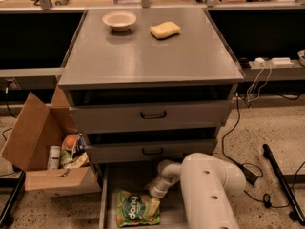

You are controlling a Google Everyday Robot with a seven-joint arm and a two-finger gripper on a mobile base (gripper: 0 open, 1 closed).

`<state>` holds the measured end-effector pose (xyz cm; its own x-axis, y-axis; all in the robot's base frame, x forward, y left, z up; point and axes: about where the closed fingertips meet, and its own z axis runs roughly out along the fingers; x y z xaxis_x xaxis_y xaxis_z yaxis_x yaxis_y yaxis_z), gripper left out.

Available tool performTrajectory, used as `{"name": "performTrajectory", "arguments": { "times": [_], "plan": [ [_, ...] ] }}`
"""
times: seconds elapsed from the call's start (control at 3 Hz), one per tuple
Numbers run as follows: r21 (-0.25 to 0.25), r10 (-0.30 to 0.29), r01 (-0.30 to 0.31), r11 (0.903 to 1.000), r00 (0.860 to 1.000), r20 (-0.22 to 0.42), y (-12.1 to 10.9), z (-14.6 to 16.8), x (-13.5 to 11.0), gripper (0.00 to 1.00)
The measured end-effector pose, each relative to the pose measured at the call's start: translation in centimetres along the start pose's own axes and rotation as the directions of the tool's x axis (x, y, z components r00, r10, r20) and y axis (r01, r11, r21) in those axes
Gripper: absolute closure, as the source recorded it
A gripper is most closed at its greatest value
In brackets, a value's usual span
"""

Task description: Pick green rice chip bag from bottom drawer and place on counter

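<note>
Light-green and crinkly, the green rice chip bag (136, 208) is seen lying flat on the floor of the open bottom drawer (128, 178), its round dark logo facing up. The end effector (153, 205) is set down at the bag's right edge and appears to touch it; whether it is open or closed cannot be told. The white arm (205, 190) is bent in from the right of the bag and covers the drawer's right half. Directly behind the bag, two closed gray drawer fronts (152, 114) with black handles are stacked. To the bag's left, outside the drawer wall, an open cardboard box (28, 137) holding packets (71, 149) is stood on the floor. Far above and behind the bag, the gray surface (157, 56) carries a pale bowl (119, 20) and a yellow sponge (165, 30), set apart. Cables (233, 128) are trailed on the floor to the bag's right.
</note>
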<state>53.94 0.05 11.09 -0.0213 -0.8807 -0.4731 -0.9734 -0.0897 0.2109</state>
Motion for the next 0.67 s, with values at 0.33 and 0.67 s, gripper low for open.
{"name": "performTrajectory", "arguments": {
  "times": [0.33, 0.67],
  "plan": [
    [-0.013, 0.011, -0.011, 0.9999, 1.000, 0.000, -0.03, 0.19, 0.10, 0.49],
    [-0.013, 0.012, -0.012, 0.9999, 1.000, 0.000, 0.00, -0.07, -0.02, 0.72]
  ]
}}
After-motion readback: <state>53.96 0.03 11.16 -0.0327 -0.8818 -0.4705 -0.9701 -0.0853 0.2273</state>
